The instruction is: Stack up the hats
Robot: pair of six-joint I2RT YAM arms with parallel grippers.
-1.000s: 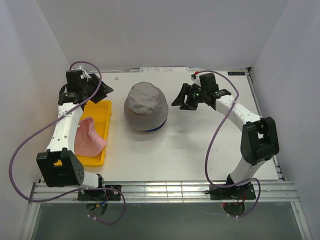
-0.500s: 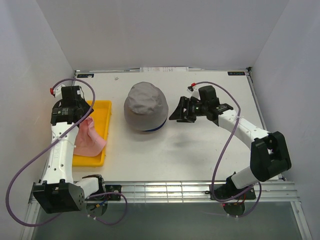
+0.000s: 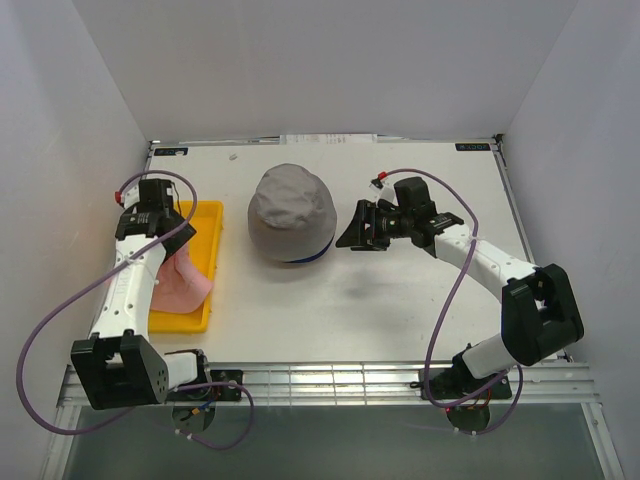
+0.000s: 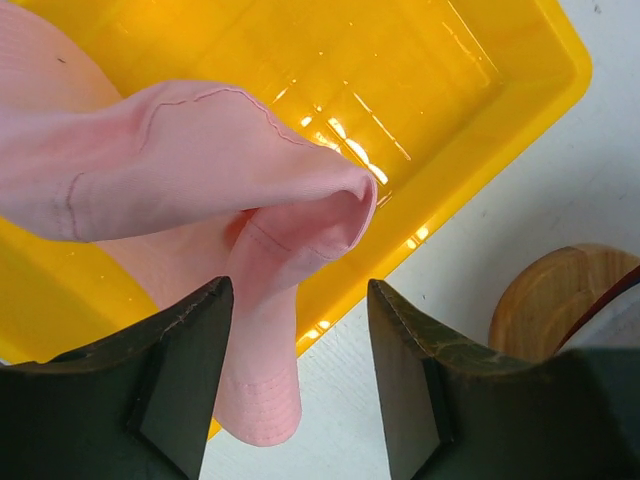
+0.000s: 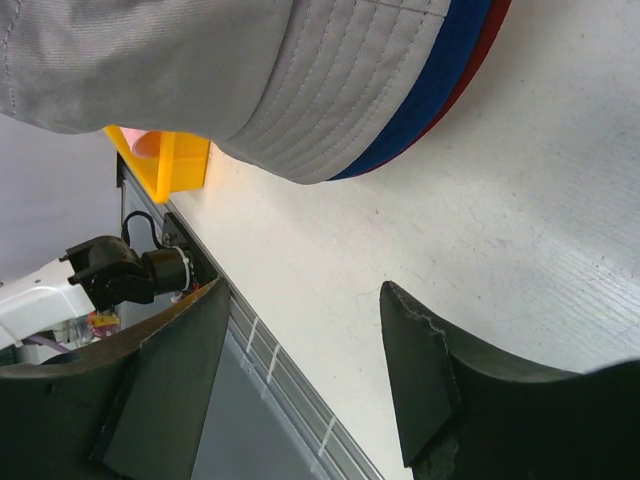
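- The grey hat (image 3: 291, 210) is seen mid-table as the top of a stack, with the navy blue hat (image 5: 432, 108) and the dark red hat (image 5: 487, 52) showing only as rims beneath it
- The pink hat (image 4: 200, 170) is crumpled in the yellow tray (image 4: 480, 60), with one fold draped over its wall
- The left gripper (image 4: 300, 390) is held over the pink hat, jaws wide apart, nothing clamped
- The right gripper (image 5: 305, 370) is held just beside the stack, spread wide and empty
- A wooden stand (image 4: 555, 310) is glimpsed on the table near the tray

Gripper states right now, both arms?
Left gripper: open, above the pink hat, not gripping.
Right gripper: open, empty, beside the grey hat.
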